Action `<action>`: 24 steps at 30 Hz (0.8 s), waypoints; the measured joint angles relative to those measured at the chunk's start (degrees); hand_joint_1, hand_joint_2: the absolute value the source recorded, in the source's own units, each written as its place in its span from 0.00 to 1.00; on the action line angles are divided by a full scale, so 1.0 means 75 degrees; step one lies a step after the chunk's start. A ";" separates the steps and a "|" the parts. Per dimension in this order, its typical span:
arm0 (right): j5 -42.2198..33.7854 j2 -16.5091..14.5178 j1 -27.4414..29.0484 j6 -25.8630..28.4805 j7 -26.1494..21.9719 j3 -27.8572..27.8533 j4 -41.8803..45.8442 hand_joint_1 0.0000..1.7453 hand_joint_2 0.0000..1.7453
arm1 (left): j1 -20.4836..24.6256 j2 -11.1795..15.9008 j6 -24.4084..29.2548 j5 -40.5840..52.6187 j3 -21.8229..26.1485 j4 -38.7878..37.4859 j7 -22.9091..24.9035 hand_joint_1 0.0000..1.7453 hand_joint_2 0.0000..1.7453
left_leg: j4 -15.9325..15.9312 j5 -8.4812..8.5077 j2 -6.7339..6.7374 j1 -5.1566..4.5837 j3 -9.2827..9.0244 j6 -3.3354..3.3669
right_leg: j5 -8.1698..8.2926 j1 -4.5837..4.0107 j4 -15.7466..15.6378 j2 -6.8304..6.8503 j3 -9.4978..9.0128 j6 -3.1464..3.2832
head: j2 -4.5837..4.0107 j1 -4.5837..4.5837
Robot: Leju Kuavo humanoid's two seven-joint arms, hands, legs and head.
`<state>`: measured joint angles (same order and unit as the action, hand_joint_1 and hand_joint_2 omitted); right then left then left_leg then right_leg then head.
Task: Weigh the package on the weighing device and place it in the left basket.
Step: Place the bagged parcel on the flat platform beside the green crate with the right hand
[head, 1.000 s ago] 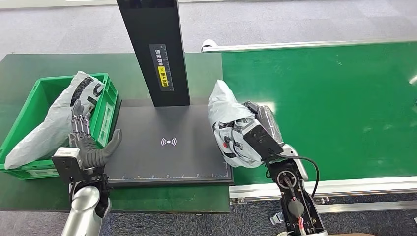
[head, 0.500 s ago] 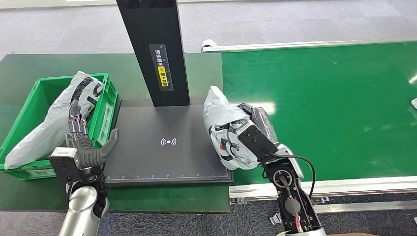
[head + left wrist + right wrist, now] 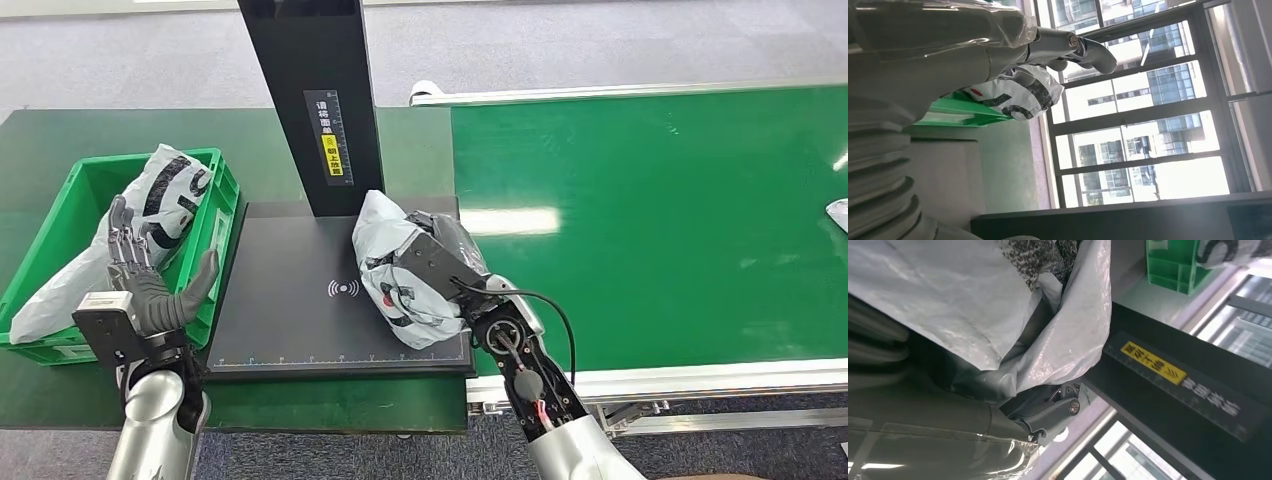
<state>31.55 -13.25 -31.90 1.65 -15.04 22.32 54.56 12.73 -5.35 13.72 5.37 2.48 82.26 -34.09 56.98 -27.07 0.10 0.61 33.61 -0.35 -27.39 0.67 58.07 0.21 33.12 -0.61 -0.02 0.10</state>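
The grey package point(image 3: 395, 270) is held in the right robot hand point(image 3: 440, 265), whose fingers are wrapped around its bulk, and it is seen over the right half of the black weighing device point(image 3: 300, 300), just right of the wireless mark; whether it rests on the plate or hangs just above cannot be told. Its long axis is seen running from the scale's black post point(image 3: 320, 100) down toward the near right corner of the plate. In the right wrist view the film is bunched against the palm beside the post's yellow label. The left robot hand point(image 3: 145, 275) is held spread and holding nothing, raised at the near right corner of the left basket point(image 3: 95, 170) (where another grey bag point(image 3: 110, 240) already lies). From the left robot hand the package lies to the right, across most of the plate, so the right one is far nearer. The release on the plate is judged to be the step in hand, and the carry to the basket would run leftward across the scale.
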 joint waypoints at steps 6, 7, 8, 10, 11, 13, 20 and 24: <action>-0.0022 -0.0200 -0.0390 0.0052 -0.0025 0.0053 -0.1117 0.75 1.00 | 0.0022 -0.0034 0.0001 0.0059 0.0129 0.0001 0.0063 0.00 1.00 | 0.0001 0.0000 -0.0002 -0.0001 -0.0003 0.0000 | 0.0000 0.0001 0.0000 0.0000 -0.0001 0.0000 | 0.0001 -0.0001; -0.0023 -0.0225 -0.0423 0.0060 -0.0039 0.0055 -0.1235 0.50 1.00 | 0.0022 -0.0038 0.0001 0.0066 0.0141 0.0001 0.0066 0.00 1.00 | 0.0001 0.0000 -0.0002 -0.0001 -0.0003 0.0000 | 0.0000 0.0001 0.0000 0.0000 -0.0001 0.0000 | 0.0001 -0.0001; -0.0023 -0.0248 -0.0458 0.0072 -0.0061 0.0057 -0.1350 0.25 1.00 | 0.0022 -0.0041 0.0000 0.0068 0.0152 0.0001 0.0067 0.00 1.00 | 0.0000 0.0000 -0.0002 -0.0001 -0.0003 0.0000 | 0.0000 0.0001 0.0000 0.0000 0.0000 0.0000 | 0.0001 -0.0001; -0.0033 -0.0280 -0.0524 0.0111 -0.0104 0.0057 -0.1554 0.00 1.00 | 0.0020 -0.0049 -0.0001 0.0073 0.0181 0.0001 0.0068 0.00 1.00 | 0.0000 0.0000 -0.0002 0.0000 -0.0003 0.0000 | 0.0000 0.0000 0.0000 -0.0001 0.0000 0.0000 | 0.0001 -0.0001; -0.0041 -0.0288 -0.0545 0.0140 -0.0118 0.0056 -0.1636 0.00 1.00 | 0.0015 -0.0055 -0.0004 0.0073 0.0200 0.0001 0.0068 0.00 1.00 | 0.0000 0.0000 -0.0002 0.0000 -0.0003 0.0000 | 0.0000 0.0000 0.0000 -0.0001 0.0000 0.0000 | 0.0001 -0.0001; -0.0052 -0.0294 -0.0555 0.0199 -0.0128 0.0055 -0.1737 0.00 1.00 | -0.0004 -0.0065 -0.0020 0.0078 0.0226 0.0001 0.0067 0.00 1.00 | 0.0000 0.0000 -0.0002 0.0000 -0.0003 0.0000 | 0.0000 0.0000 0.0000 -0.0001 0.0000 0.0000 | 0.0001 0.0001; -0.0054 -0.0294 -0.0554 0.0292 -0.0143 0.0051 -0.1895 0.00 1.00 | -0.0091 -0.0078 -0.0052 0.0083 0.0259 0.0001 0.0066 0.00 1.00 | 0.0001 0.0000 -0.0002 -0.0001 -0.0003 0.0000 | 0.0000 0.0001 -0.0001 -0.0001 0.0000 0.0000 | -0.0001 0.0001; -0.0043 -0.0294 -0.0553 0.0310 -0.0143 0.0047 -0.1930 0.00 1.00 | -0.0102 -0.0082 -0.0055 0.0084 0.0265 0.0001 0.0066 0.00 1.00 | 0.0000 0.0000 -0.0002 0.0000 -0.0003 0.0000 | 0.0000 0.0000 -0.0001 -0.0001 0.0000 0.0000 | -0.0001 0.0001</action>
<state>31.23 -15.45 -36.05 3.98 -16.11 22.67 40.08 11.97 -5.97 13.31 5.99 4.46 82.27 -33.59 56.99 -27.07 0.08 0.61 33.58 -0.35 -27.38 0.67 58.06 0.20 33.12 -0.61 -0.02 0.11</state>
